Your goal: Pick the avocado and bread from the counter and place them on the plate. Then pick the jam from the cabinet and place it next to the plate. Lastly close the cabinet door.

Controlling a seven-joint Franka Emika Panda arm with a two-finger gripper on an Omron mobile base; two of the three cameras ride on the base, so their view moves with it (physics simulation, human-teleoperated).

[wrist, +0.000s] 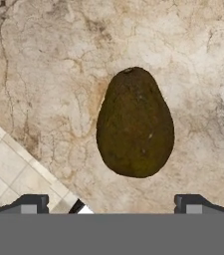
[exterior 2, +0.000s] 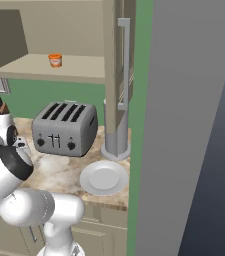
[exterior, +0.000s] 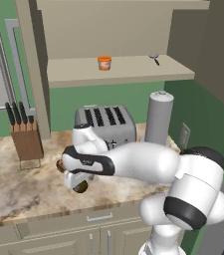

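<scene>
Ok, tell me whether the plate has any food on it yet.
Empty. In the right base view the plate shows a bare white surface, and the avocado lies on the counter below the open jaws.

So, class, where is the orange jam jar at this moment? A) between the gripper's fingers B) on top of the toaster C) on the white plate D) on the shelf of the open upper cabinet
D: the jam jar stands on the cabinet shelf, well above the toaster and the plate.

No text, label, brand or number can be read anywhere, not even on the jam (exterior: 104, 63) jar's paler band.
</scene>
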